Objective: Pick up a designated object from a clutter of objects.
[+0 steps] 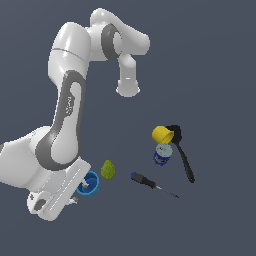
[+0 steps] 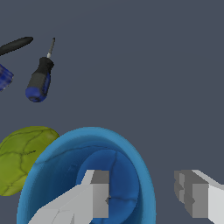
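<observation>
Gripper (image 2: 144, 197) down at the blue cup (image 2: 87, 175), and I'm lining up the grab! My jaws are spread wide, one finger (image 2: 94, 197) dipped inside the hollow, the other outside the rim, wall between them. Nothing pinched yet. Cup sits just beside the green pear (image 2: 22, 157), well apart from the screwdriver (image 2: 40, 78). Next up, I reckon: squeeze on that wall, then lift.
</observation>
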`<state>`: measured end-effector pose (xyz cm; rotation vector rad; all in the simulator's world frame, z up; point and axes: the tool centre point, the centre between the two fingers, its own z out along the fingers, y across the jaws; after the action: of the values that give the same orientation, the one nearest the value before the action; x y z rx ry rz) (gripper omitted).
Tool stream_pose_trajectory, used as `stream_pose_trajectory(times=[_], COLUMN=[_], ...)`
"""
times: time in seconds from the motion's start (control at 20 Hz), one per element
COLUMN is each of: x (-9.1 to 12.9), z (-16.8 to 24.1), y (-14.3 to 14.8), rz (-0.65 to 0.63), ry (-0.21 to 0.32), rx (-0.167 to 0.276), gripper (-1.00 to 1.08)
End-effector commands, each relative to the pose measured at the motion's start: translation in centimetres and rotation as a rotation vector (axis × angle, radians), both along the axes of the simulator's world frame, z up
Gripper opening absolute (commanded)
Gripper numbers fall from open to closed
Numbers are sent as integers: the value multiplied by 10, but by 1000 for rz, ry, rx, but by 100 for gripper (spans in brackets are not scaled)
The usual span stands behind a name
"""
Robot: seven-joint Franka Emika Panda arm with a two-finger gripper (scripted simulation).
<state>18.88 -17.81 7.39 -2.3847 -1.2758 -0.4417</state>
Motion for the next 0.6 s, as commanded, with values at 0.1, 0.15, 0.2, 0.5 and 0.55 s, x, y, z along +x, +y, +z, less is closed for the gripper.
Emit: stream_pose_trajectory(times=[0.1, 0.15, 0.2, 0.5, 0.55], x=[0, 0, 0, 0, 0], z=[-6, -6, -6, -6, -6], y=[3, 3, 3, 3, 3], rz=[0, 0, 0, 0, 0], ry=[-1, -1, -1, -1, -1], rx=[0, 0, 0, 0, 0], gripper=[-100, -100, -100, -100, -100])
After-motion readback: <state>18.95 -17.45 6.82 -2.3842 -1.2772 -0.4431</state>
